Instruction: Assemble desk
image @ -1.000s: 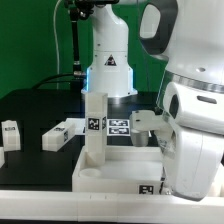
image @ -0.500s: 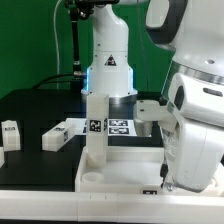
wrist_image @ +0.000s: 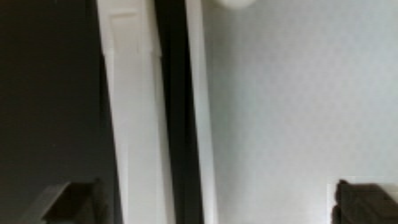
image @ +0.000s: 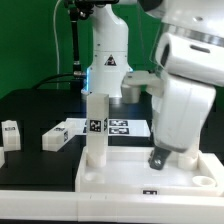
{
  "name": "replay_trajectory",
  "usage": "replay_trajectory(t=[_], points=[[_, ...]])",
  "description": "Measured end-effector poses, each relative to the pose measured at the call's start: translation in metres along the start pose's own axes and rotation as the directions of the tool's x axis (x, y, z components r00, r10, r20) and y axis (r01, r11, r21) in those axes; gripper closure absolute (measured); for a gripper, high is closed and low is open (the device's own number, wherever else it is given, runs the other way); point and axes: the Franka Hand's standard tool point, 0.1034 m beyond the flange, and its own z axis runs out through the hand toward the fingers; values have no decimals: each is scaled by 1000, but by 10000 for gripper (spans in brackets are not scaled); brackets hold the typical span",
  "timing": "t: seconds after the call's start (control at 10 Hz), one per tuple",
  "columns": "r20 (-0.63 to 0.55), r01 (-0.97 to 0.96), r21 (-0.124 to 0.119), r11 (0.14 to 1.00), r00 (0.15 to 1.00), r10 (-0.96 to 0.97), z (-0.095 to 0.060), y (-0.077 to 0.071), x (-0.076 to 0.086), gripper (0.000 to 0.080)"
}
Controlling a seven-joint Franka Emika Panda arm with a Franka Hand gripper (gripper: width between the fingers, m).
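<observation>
1. Exterior view: the tabletop (image: 125,172) lay across the lower frame, with one leg (image: 95,130) upright near its left end.
2. At lower right the gripper (image: 159,160) hovered over the tabletop, fingers (wrist_image: 71,203) wide apart, holding nothing.

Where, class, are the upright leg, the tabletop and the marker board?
upright leg (image: 96,135), exterior view, middle of the post
tabletop (image: 120,183), exterior view, front rim
marker board (image: 127,127), exterior view, its tagged face
</observation>
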Motion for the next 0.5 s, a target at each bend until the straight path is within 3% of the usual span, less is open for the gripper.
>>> replay_trajectory(t=[0.1,0.5], points=[[0,-11,-2,1000,1000,11,-2,-2,-8,153],[0,-15,2,1000,1000,15,1,-3,-8,151]])
